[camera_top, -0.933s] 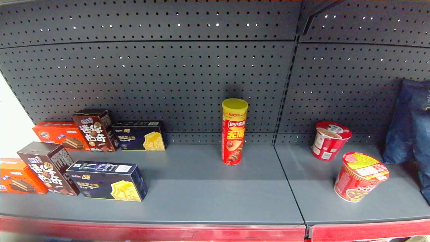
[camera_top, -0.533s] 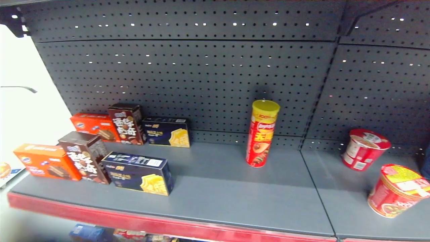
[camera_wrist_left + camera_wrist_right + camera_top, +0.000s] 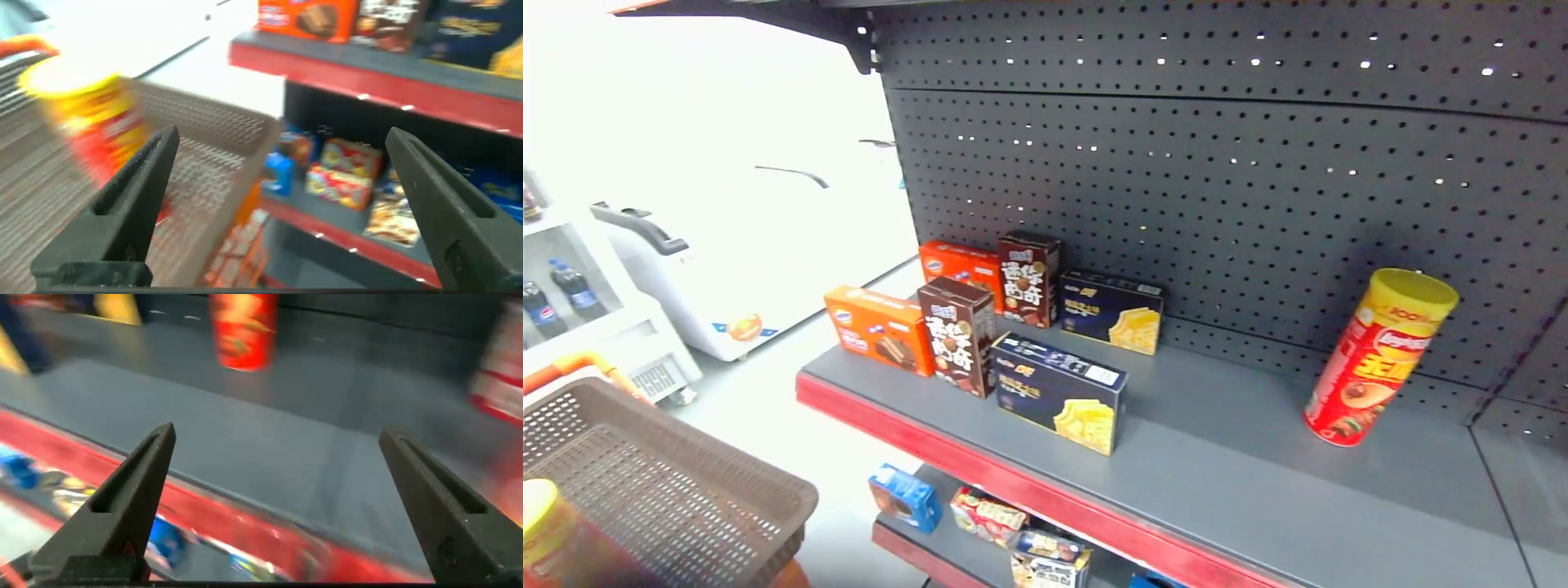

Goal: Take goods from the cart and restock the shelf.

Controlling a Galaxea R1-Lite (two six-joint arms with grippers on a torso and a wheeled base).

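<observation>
Red cylindrical can with a yellow lid [image 3: 556, 539] stands in the brown perforated plastic cart basket [image 3: 686, 498] at far left. It is upright, which leaves its side wall free for a side grasp. By judgement it is the next item to restock.

Left pincer [image 3: 282, 139] faces the basket with the can ahead of it. Its jaws are spread wide and empty, an opening that suits the can's girth.

At centre, the grey metal shelf with a red front lip [image 3: 1217, 482] carries a front row of cartons: orange box [image 3: 878, 331], brown box [image 3: 956, 335], dark blue box [image 3: 1058, 392]. A matching back row [image 3: 1027, 278] stands behind. Printed faces are turned outward for display.

Further right and well apart, a second red can with yellow lid [image 3: 1376, 359] stands upright near the perforated back panel [image 3: 1176, 180]. Bare shelf lies around it, so this is the likely placement zone, keeping like goods together.

Right pincer [image 3: 276, 434] faces the shelf's front part. Its jaws are likewise spread open and hold nothing.
</observation>
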